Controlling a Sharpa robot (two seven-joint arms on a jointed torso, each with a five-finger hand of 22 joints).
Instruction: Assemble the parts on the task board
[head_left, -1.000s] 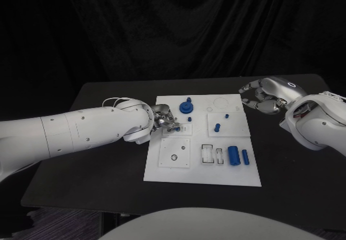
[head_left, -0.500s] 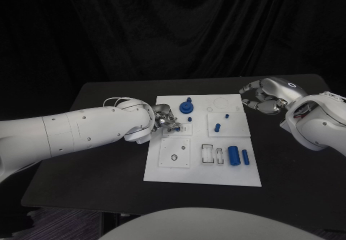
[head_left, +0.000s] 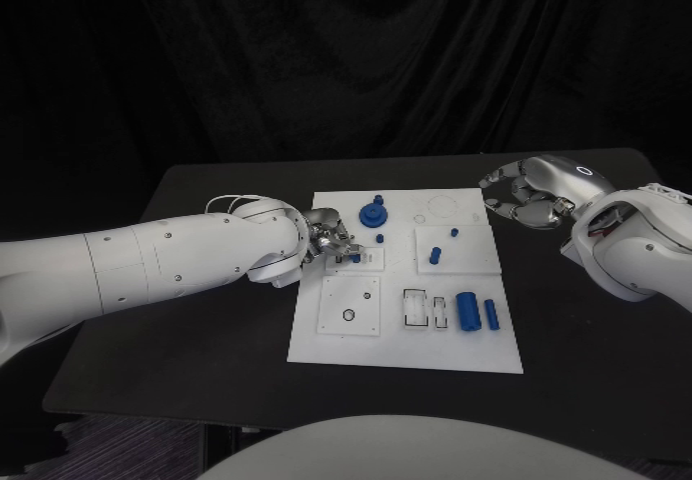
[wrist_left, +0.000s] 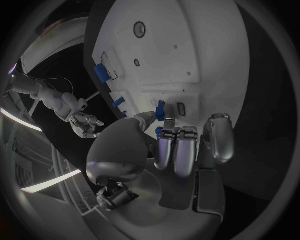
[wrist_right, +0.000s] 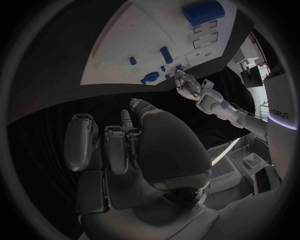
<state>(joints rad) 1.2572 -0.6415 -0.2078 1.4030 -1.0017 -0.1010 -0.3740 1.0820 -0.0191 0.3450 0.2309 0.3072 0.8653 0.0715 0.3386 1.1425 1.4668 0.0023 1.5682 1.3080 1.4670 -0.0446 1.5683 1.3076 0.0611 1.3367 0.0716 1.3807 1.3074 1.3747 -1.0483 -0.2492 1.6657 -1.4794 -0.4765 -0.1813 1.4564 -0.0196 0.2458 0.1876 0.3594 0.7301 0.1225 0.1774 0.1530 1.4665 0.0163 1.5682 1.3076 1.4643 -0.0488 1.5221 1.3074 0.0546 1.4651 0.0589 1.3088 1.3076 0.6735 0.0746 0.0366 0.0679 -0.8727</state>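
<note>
My left hand (head_left: 326, 243) is over the left side of the task board (head_left: 408, 345), and its fingers (wrist_left: 164, 150) pinch a small blue peg (wrist_left: 160, 111) just beside a little slot there. My right hand (head_left: 528, 193) hangs off the board's far right corner, fingers curled in around nothing. On the board, a blue round part (head_left: 374, 214) stands at the far middle, a big blue cylinder (head_left: 467, 309) lies at the near right.

My black table (head_left: 216, 350) sits against a dark curtain (head_left: 346, 70) hanging behind its far edge, with dim floor (head_left: 130, 445) just below its near left corner.
</note>
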